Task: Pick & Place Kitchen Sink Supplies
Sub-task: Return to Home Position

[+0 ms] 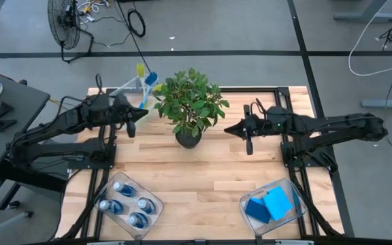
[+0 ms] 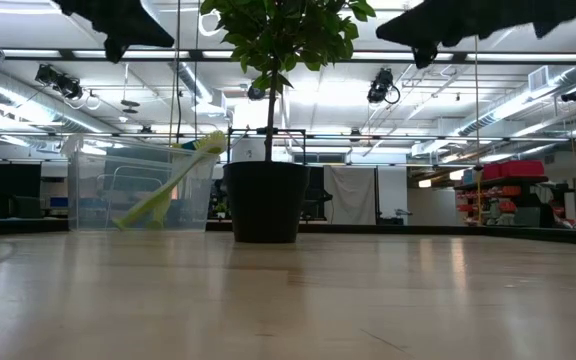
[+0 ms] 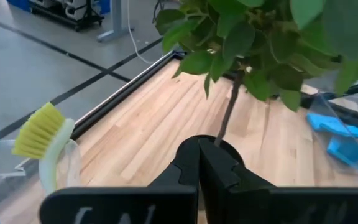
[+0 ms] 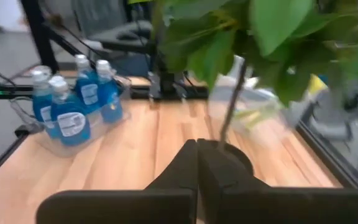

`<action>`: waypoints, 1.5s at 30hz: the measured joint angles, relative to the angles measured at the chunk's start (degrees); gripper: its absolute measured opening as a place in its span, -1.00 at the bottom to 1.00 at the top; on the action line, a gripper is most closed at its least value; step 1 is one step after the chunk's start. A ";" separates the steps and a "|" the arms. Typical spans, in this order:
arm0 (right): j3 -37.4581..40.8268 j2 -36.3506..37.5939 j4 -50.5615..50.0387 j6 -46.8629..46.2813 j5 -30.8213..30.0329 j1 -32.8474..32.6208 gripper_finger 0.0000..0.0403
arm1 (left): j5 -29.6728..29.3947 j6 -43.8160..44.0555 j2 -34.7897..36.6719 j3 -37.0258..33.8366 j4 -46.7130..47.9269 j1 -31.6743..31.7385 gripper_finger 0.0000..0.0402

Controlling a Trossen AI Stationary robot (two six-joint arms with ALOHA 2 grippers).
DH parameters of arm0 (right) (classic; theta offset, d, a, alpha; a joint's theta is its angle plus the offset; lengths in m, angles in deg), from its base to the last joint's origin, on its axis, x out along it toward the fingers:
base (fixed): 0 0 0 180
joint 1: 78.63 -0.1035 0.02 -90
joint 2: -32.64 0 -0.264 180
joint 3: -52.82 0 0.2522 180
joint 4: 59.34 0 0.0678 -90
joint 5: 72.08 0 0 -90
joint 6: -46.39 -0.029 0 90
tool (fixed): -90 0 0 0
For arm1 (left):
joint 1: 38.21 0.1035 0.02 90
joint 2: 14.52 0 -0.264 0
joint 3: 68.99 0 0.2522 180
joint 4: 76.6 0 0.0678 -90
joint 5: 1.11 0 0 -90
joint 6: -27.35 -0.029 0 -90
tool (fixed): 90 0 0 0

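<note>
A yellow-green and a blue dish brush (image 1: pixel 141 80) lean head-up inside a clear bin (image 1: pixel 129 92) at the table's far left; one brush head (image 3: pixel 39 130) also shows in the left wrist view. Blue bottles (image 1: pixel 126 203) with pale caps stand in a clear bin at the near left. Blue sponges (image 1: pixel 269 204) lie in a clear bin at the near right. My left gripper (image 1: pixel 145 114) hangs shut and holds nothing above the table, just left of the plant. My right gripper (image 1: pixel 228 128) hangs shut and holds nothing just right of the plant. Both point toward the plant.
A leafy potted plant (image 1: pixel 189 109) in a black pot (image 2: pixel 265 200) stands mid-table between the two grippers. Bare wood (image 1: pixel 203 177) lies between the near bins. Black frame rails (image 1: pixel 298 170) run along the table's sides.
</note>
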 joint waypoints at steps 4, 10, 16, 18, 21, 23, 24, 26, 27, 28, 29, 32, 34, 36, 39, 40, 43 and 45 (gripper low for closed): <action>7.50 0.02 11.95 1.54 2.59 0.79 -0.99 | 0.11 0.20 3.73 -3.16 -2.00 -0.68 -0.99; 16.51 0.33 23.39 -2.19 2.89 2.43 -0.99 | 0.17 0.37 7.40 -7.76 -3.60 -1.72 -0.99; 20.34 1.05 24.15 -5.03 2.94 3.86 -1.00 | 2.38 0.02 9.00 -11.80 -8.52 -2.01 -0.99; 20.42 1.05 24.20 -5.92 2.94 4.31 -1.00 | 3.87 0.19 8.94 -12.88 -10.48 -2.02 -0.99; 20.42 1.11 24.68 -6.00 2.92 5.26 -1.00 | 4.74 1.43 8.82 -15.61 -14.89 -2.49 -0.99; 20.42 1.11 24.73 -6.03 2.81 5.89 -1.00 | 4.70 1.43 8.89 -17.90 -18.42 -3.35 -0.99; 20.42 1.11 24.73 -6.10 2.81 6.09 -1.00 | 4.72 1.44 9.05 -18.98 -19.74 -3.78 -0.99; 20.42 1.11 24.72 -7.23 2.81 6.48 -1.00 | 4.74 1.64 9.68 -20.69 -21.26 -4.70 -0.99; 20.42 1.11 24.71 -7.93 2.83 6.60 -1.00 | 4.74 2.08 9.92 -21.24 -21.75 -5.29 -0.99; 20.42 1.11 24.71 -8.74 2.81 6.61 -1.00 | 4.71 2.76 10.07 -21.79 -21.90 -5.96 -0.99; 20.42 1.11 24.71 -9.33 2.83 6.61 -1.00 | 4.63 2.96 10.10 -22.09 -21.91 -6.67 -0.99; 20.42 1.11 24.71 -8.88 2.83 6.61 -1.00 | 4.27 2.70 10.44 -22.66 -23.81 -9.05 -0.99; 20.42 1.11 24.67 -8.26 2.82 6.61 -0.99 | 3.35 1.75 10.44 -23.14 -25.38 -10.69 -0.99; 20.42 1.11 24.66 -8.03 2.81 6.61 -0.98 | 1.84 1.30 10.42 -23.95 -26.20 -12.36 -0.99; 20.42 1.11 24.66 -9.82 2.85 6.61 -0.97 | -0.55 1.18 10.42 -25.07 -26.66 -15.01 -0.99; 20.42 1.11 24.66 -10.88 2.94 6.59 -0.97 | -1.16 1.18 10.42 -25.46 -26.64 -15.86 -0.99; 20.42 1.11 24.64 -12.08 2.89 6.59 -0.96 | -2.01 0.76 10.44 -26.80 -26.96 -18.03 -0.99; 20.42 1.09 24.64 -10.64 2.80 6.59 -0.96 | -2.14 0.60 10.79 -28.42 -28.85 -19.04 -0.99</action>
